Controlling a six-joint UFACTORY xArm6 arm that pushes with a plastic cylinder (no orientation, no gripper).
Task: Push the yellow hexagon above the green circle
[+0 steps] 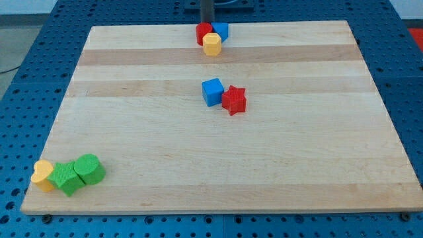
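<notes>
The yellow hexagon point(211, 44) lies near the board's top edge, touching a red block point(202, 32) and a blue block point(221, 30) just above it. My tip point(206, 24) comes down at the view's top, right behind the red and blue blocks, a little above the hexagon. The green circle point(90, 169) lies far off at the bottom left corner, touching a green star-like block point(65, 179).
A yellow heart-like block point(43, 175) sits left of the green pair at the board's corner. A blue cube point(212, 92) and a red star point(234, 100) touch each other near the board's middle. The wooden board point(297, 165) lies on a blue perforated table.
</notes>
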